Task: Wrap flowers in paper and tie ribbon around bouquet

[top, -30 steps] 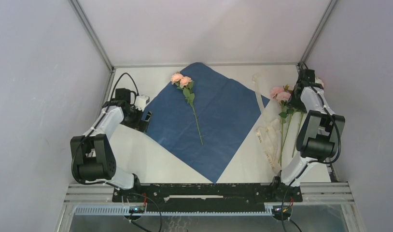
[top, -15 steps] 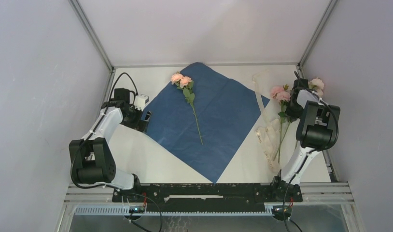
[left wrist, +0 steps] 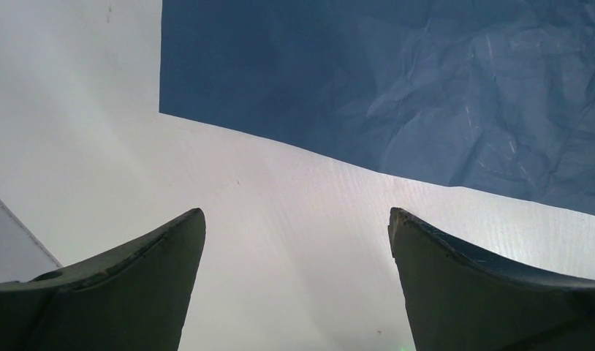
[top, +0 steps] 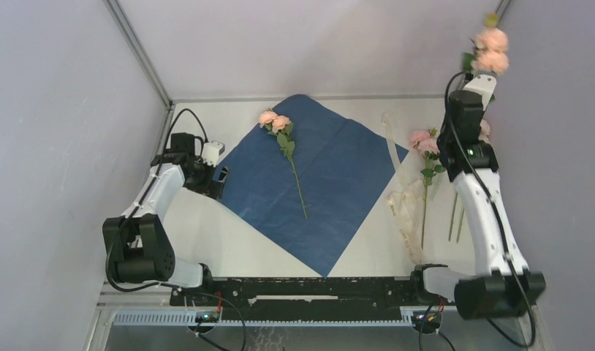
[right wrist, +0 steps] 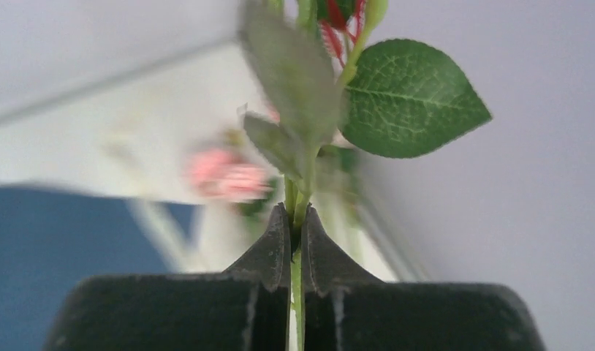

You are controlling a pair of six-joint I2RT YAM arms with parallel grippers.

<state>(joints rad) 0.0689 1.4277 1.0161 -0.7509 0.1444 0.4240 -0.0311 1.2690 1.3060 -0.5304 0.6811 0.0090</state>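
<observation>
In the right wrist view the stem (right wrist: 297, 292) pinched in the right gripper (right wrist: 294, 216) loses its blooms beyond the top edge, and the pink flower (right wrist: 225, 174) and the paper (right wrist: 53, 256) behind are only blurred patches. In the top view the right arm (top: 479, 208) half hides one bloom (top: 485, 131), and the lettering on the ribbon (top: 406, 219) is too small to read. The left wrist view cuts the fingers (left wrist: 134, 285) of the left gripper (left wrist: 296, 212) at the bottom edge.

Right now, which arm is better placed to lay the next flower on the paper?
Right. The right gripper is shut on a flower stem, held high; the left gripper is open and empty beside the paper.
</observation>
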